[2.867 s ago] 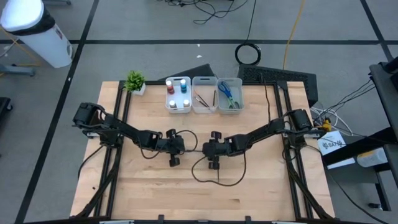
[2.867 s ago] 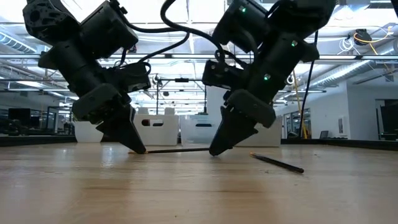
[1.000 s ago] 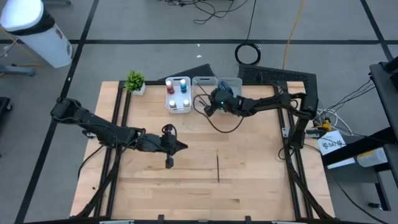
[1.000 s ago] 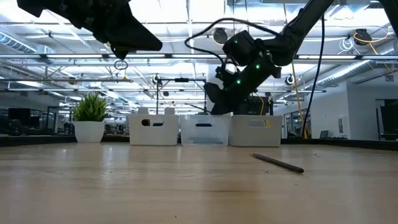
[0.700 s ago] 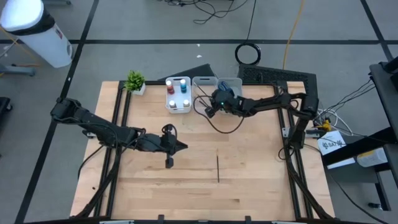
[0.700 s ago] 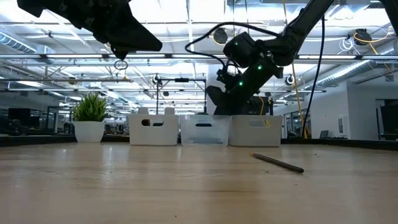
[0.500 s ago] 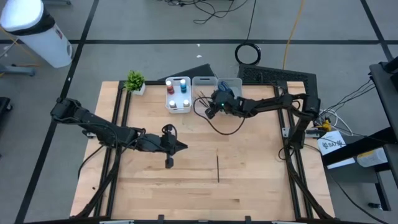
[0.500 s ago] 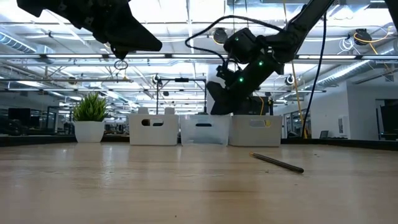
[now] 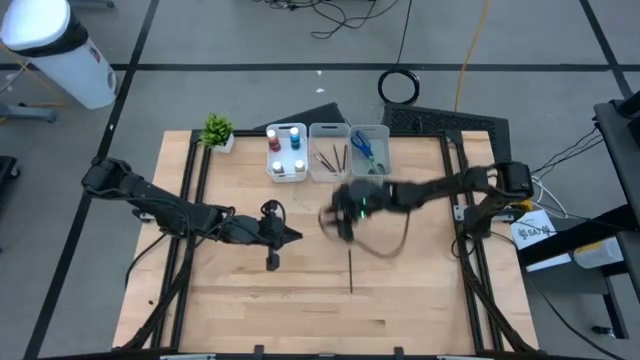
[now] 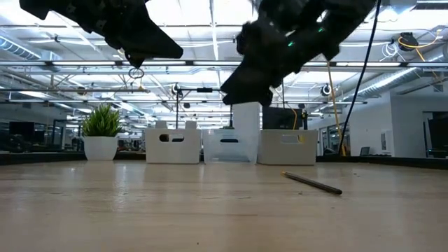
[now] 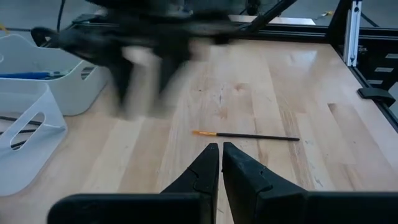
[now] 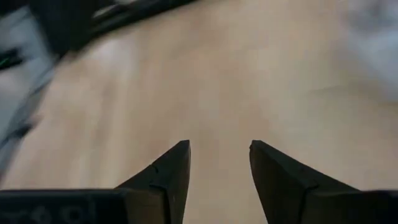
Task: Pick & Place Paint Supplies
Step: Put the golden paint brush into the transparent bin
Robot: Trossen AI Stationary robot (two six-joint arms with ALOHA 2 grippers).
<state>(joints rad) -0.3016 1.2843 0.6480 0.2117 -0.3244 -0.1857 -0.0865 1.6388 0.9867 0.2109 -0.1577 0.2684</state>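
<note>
One thin dark brush point(image 9: 350, 270) lies flat on the wood near the table's middle; it also shows in the low view point(image 10: 311, 183) and the left wrist view point(image 11: 245, 135). Paint bottles point(image 9: 286, 148) stand in the left bin, brushes point(image 9: 330, 157) lie in the middle bin, and scissors point(image 9: 366, 150) in the right bin. My right gripper point(image 9: 338, 220) hangs open and empty above the table, between the bins and the loose brush; its wrist view point(image 12: 217, 155) shows bare wood between the fingers. My left gripper point(image 9: 296, 236) is raised left of the brush, shut and empty point(image 11: 219, 152).
Three whitish bins point(image 9: 329, 170) stand in a row at the far edge, with a small potted plant point(image 9: 217, 130) to their left. Black frame rails point(image 9: 455, 215) run along the table's left and right sides. A loose cable hangs under the right arm.
My right gripper has left the bins and swung fast toward the table's near edge, and is now over the middle of the table, blurred by its speed. The middle bin, which it covered before, shows its brushes again. The brush on the table has not moved.
</note>
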